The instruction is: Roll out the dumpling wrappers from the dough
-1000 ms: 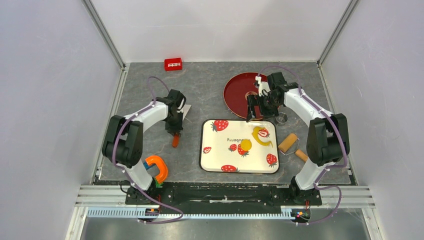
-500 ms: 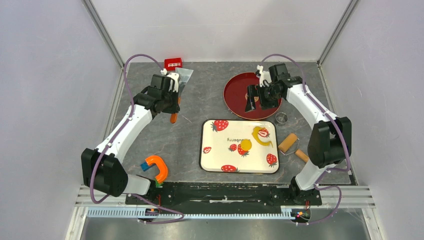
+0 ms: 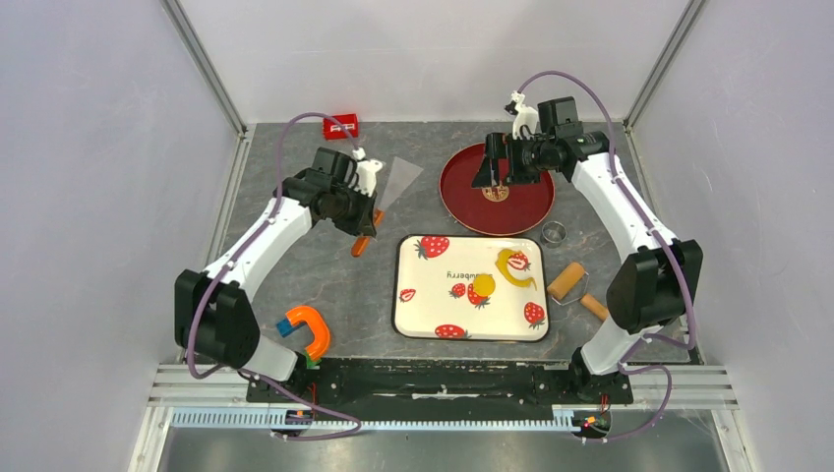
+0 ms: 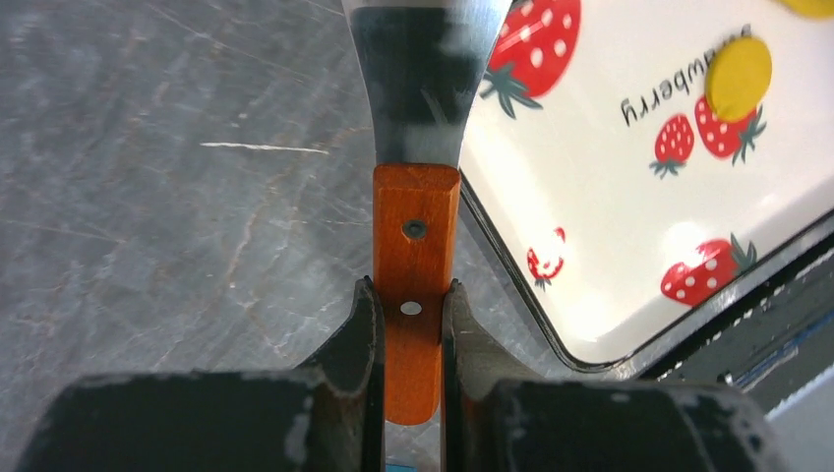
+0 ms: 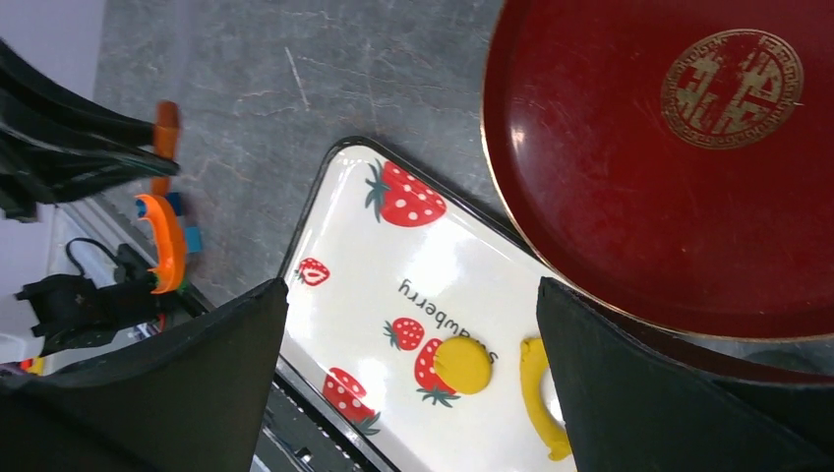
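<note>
Left claw (image 4: 410, 295) is narrow, clamped on the orange wooden handle of a scraper (image 4: 414, 231); its metal blade runs straight out ahead of the fingers. Right claw (image 5: 411, 285) is wide and carries nothing. One dumpling wrapper (image 4: 739, 77), a small round yellow disc, lies flat on the strawberry-print tray (image 3: 398, 295), ahead of the left claw and off to the right of the blade tip in the wrist view. From the right claw it sits below and between the spread fingers, on the tray just beyond the near rim of the red plate (image 5: 629, 167). The leftover dough (image 5: 536, 393), a curved ragged strip, lies just beside the disc, toward the right finger; whether the two touch I cannot tell. Handling judgement: the disc looks thin, soft and very light, and probably clings to the glossy tray. A pinch by the edges would likely crease or tear it. Better to slide the blade flat under one edge and lift it whole, supported from beneath. Pose: the left arm reaches forward with the elbow bent, the wrist turned so the blade points up and away from the tray's far-left corner, off the table. The right arm is stretched far out, its wrist above the red plate's far side, fingers slanting out to the left toward the tray.
</note>
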Robot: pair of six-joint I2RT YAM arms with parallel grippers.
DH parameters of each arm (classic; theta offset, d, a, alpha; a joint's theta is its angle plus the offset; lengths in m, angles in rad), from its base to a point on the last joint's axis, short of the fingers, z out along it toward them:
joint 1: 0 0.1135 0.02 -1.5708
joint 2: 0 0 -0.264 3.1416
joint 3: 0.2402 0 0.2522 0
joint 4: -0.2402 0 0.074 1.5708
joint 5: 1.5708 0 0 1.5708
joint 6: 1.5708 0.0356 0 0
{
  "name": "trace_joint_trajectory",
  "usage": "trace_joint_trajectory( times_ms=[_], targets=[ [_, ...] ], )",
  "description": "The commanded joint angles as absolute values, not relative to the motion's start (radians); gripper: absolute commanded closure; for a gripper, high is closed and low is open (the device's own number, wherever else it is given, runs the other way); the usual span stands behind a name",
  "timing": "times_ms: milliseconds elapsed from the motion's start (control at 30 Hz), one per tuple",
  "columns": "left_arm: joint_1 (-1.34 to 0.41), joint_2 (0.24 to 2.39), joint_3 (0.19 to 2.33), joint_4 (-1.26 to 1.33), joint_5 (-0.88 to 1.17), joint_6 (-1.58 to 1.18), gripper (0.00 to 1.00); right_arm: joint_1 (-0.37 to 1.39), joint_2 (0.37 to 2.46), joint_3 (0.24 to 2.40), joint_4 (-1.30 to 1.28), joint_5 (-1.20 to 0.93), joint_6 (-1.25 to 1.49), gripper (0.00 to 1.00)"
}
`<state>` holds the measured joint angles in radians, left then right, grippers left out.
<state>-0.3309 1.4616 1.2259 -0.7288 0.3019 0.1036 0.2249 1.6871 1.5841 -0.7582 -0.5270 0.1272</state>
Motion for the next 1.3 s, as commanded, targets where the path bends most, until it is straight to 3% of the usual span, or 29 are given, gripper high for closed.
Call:
trace_joint_trajectory(
  times_ms=[0,533,1267],
  targets=[
    [-0.409,1.486,1.246,-0.783,0.334,0.228,0.98,0.222,1.649,1.623,-0.717,-0.612,0.165,0.02],
    [-0.681,1.441,1.244,-0.765,0.117,0.271,0.98,0.242,1.628,1.453,-0.663,-0.715,0.181,0.02],
    [-0.740,1.323,1.296,-0.704,0.079,0.203,0.98,0.288,1.644,1.250,-0.627,-0.634,0.141,0.02]
  ],
)
